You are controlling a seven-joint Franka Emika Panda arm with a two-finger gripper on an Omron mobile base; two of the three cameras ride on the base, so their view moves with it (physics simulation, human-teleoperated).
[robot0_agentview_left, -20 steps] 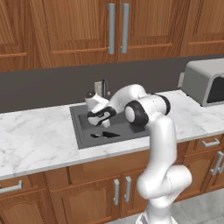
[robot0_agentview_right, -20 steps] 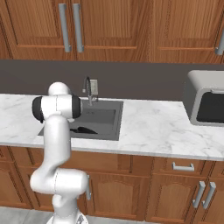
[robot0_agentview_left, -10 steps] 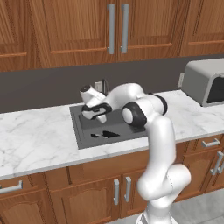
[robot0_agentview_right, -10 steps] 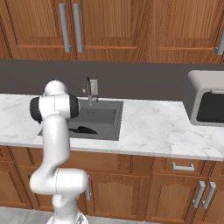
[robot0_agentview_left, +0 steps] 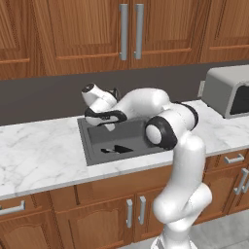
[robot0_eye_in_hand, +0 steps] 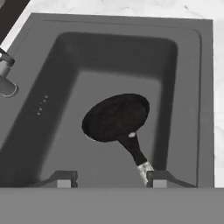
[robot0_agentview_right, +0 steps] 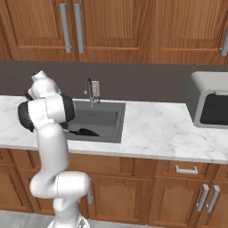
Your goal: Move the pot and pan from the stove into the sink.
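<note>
Pan lies tilted in the sink, handle with its silver band pointing toward the gripper. Gripper hangs above the basin with fingertips spread well apart, nothing between them, clear of the pan. Faucet sits at the left edge in the hand view. Left base view has the gripper over the sink's far side, marble counter all around, toaster oven far right.
</note>
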